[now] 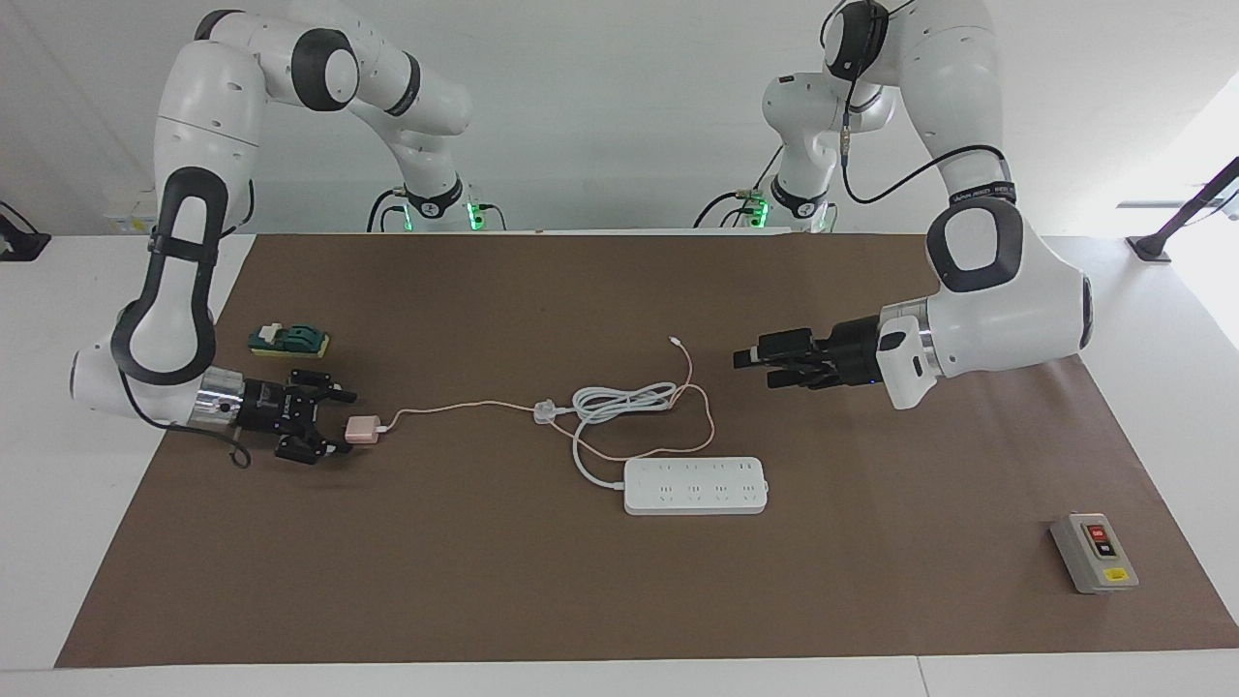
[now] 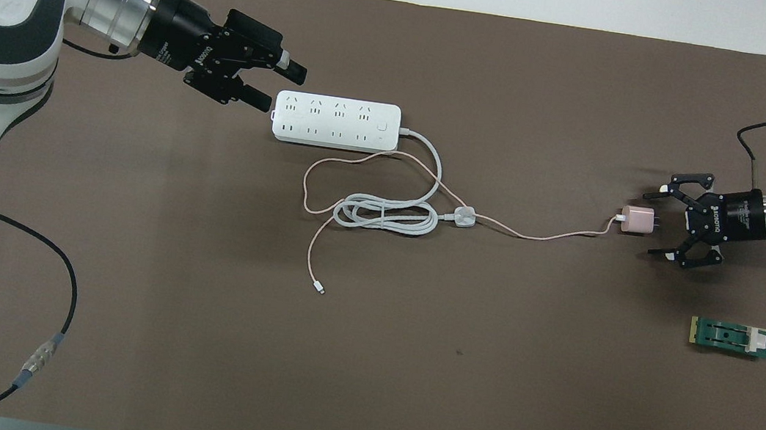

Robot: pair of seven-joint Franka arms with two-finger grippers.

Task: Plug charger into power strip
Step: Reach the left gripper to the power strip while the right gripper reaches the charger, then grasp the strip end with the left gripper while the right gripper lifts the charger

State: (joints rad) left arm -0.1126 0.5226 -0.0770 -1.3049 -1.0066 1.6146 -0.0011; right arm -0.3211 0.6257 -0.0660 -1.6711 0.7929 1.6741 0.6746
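Note:
The pale-pink charger [image 1: 363, 429] [image 2: 636, 220] lies on the brown mat toward the right arm's end, prongs pointing at my right gripper [image 1: 339, 423] [image 2: 653, 223]. That gripper is low and open, its fingertips either side of the prong end; I cannot tell whether they touch. The thin pink cable [image 2: 543, 232] runs from the charger past the white power strip [image 1: 695, 486] [image 2: 336, 122] at mid-table to a small loose connector. My left gripper [image 1: 755, 368] [image 2: 283, 87] hangs open and empty in the air by the strip's end.
A coiled thick white cord with a three-pin plug [image 1: 547, 410] [image 2: 464, 217] lies nearer the robots than the strip. A green part [image 1: 288, 340] [image 2: 731, 338] lies near the right arm. A grey button box [image 1: 1094, 552] sits toward the left arm's end.

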